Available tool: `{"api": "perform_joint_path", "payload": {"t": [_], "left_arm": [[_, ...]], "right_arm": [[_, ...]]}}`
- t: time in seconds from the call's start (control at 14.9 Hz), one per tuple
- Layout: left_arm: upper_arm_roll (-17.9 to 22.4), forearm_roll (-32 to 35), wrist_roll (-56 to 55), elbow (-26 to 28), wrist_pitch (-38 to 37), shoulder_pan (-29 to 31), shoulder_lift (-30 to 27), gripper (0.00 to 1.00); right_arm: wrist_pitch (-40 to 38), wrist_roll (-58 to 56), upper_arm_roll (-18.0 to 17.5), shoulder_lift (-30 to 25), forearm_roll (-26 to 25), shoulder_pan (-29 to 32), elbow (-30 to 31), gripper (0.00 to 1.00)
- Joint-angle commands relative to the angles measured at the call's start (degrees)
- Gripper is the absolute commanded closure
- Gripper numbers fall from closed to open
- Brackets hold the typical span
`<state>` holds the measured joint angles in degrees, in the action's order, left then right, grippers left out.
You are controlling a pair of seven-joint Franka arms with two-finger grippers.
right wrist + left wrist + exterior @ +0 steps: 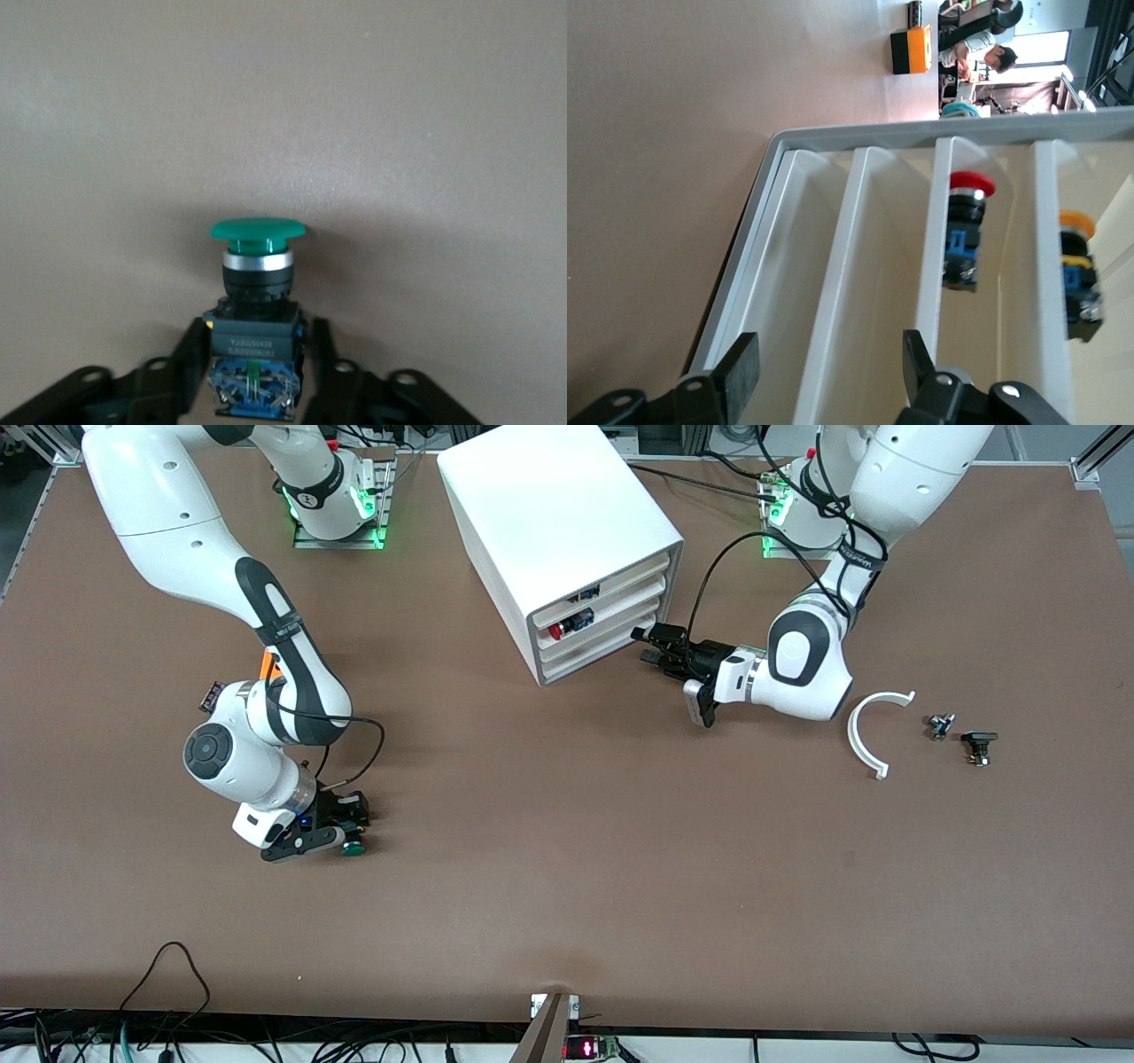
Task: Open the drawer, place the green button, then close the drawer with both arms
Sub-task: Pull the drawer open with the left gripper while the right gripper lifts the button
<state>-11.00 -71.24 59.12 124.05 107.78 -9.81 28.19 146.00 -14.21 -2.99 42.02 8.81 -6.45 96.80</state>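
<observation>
R gripper [257, 372] clamps green button [257, 266] by blue-black body: light, rigid. L gripper [824, 372] open at drawer [886, 292] front.

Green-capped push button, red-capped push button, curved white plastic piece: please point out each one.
Green-capped push button [258, 232], right wrist view, on its cap.
Red-capped push button [971, 182], left wrist view, on its cap.
Curved white plastic piece [856, 735], front view, mid-arc.

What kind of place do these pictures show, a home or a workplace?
Most likely a robotics lab, not a home. Two white arms are bolted to a wide brown table, cables hang along the table edge, and a white drawer cabinet holds industrial push buttons.
</observation>
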Motion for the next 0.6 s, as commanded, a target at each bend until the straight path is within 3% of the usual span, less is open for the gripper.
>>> {"api": "perform_joint_path", "payload": {"t": [0.0,0.2,0.54], "left_arm": [[-1.04,-4.06,6.43,1.1,0.06,0.23,2.39,0.3],[-1.83,-7.85,12.42,3.48,0.06,-0.12,3.8,0.39],[-4.2,-8.82,12.69,5.5,-0.46,0.41,3.98,0.6]], "right_arm": [[-0.27,0.67,-0.35,-0.18,1.3,0.04,-0.83,0.98],[-1.23,2.07,-0.44,-0.36,2.09,0.12,-0.83,1.0],[-15.72,21.55,-2.72,-1.41,3.24,-1.54,-7.49,1.0]]}}
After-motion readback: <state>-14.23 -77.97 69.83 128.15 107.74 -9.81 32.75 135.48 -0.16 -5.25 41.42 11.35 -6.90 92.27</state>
